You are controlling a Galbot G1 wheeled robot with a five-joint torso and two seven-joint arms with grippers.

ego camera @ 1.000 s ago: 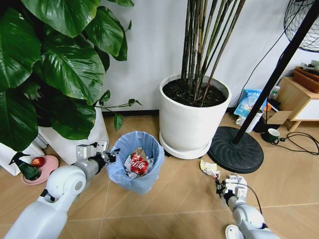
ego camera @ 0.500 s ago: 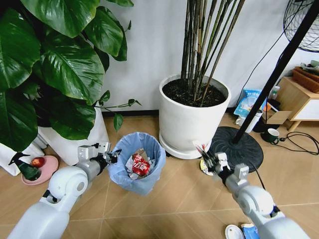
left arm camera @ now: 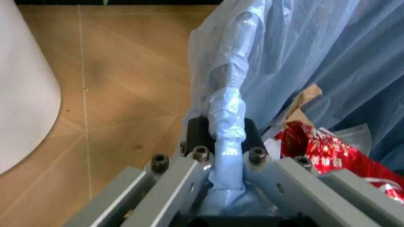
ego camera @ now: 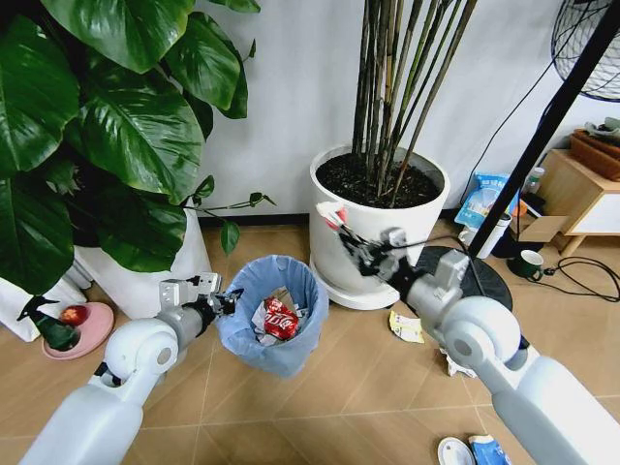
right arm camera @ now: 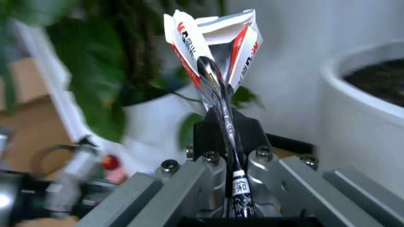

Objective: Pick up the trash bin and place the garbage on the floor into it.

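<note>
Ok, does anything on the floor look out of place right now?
Yes. Litter lies on the floor: a yellow wrapper, crumpled white paper, a white lid and a blue-white packet, none inside the trash bin.

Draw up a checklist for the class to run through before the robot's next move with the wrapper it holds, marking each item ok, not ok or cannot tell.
1. Right gripper shut on the red-and-white wrapper: ok.
2. Left gripper clamped on the bag-lined rim of the trash bin: ok.
3. Wrapper directly above the bin opening: not ok; in the head view it hangs in front of the white plant pot, to the bin's right.
4. Bin mouth open with room left: ok; a red wrapper and paper lie low inside.
5. Bin lifted off the floor: cannot tell.
6. Floor free of litter: not ok; a yellow wrapper and crumpled paper remain.
</note>
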